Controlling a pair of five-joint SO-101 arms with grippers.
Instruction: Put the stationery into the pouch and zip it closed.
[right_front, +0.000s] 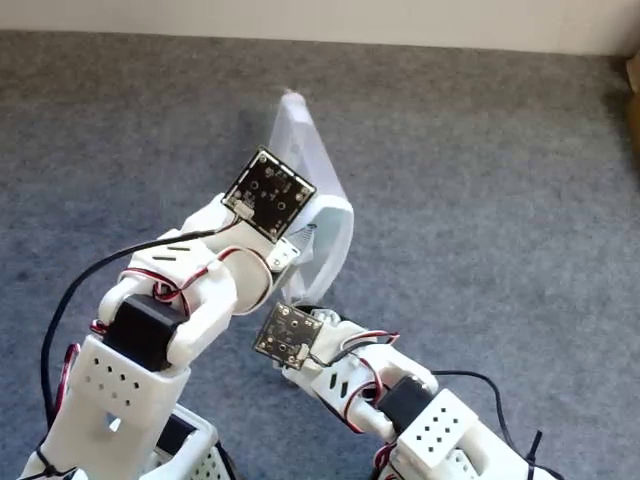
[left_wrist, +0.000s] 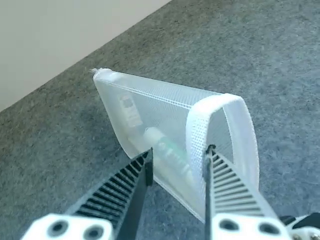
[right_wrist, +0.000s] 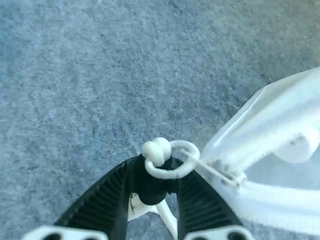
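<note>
A translucent white mesh pouch (right_front: 322, 165) stands on its edge on the grey carpet, its open white rim (left_wrist: 220, 107) toward the arms. Inside lies a white stick with green print (left_wrist: 165, 147), beside a small label. My left gripper (left_wrist: 177, 155) is open and straddles the pouch's near wall at the rim; in the high view it (right_front: 300, 238) sits at the pouch mouth. My right gripper (right_wrist: 152, 172) is shut on the white zipper pull (right_wrist: 167, 162), a looped cord with a bead, at the pouch (right_wrist: 280, 125) corner. In the high view it (right_front: 306, 306) sits just below the mouth.
Grey carpet (right_front: 500, 200) spreads open to the right, left and behind the pouch. A pale wall strip (right_front: 320, 15) runs along the back. A brown object (right_front: 633, 90) shows at the right edge. Both arm bodies crowd the front.
</note>
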